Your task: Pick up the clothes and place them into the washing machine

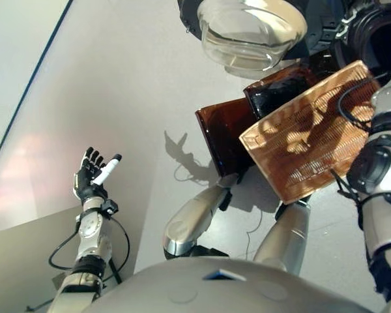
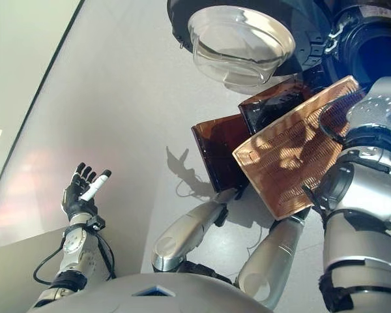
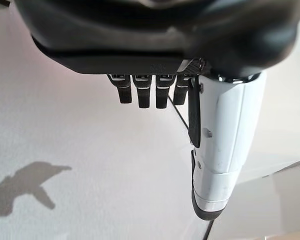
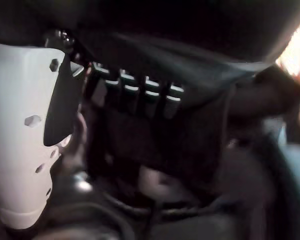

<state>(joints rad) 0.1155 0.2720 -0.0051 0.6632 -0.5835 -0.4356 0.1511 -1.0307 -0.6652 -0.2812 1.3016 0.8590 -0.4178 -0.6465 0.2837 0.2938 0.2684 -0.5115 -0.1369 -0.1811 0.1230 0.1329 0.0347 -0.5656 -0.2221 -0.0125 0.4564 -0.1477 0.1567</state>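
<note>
Right hand is reaching into the dark mouth of the washer, with dark folds, apparently clothes, lying just past it; whether it is gripping them cannot be told. Left hand is hovering spread and empty over the floor, well apart from the work. Washer door is standing open, and a woven basket is tilting just below it. Judging by this, the load is going in or just delivered; letting go and pulling the arm clear are seemingly left.
</note>
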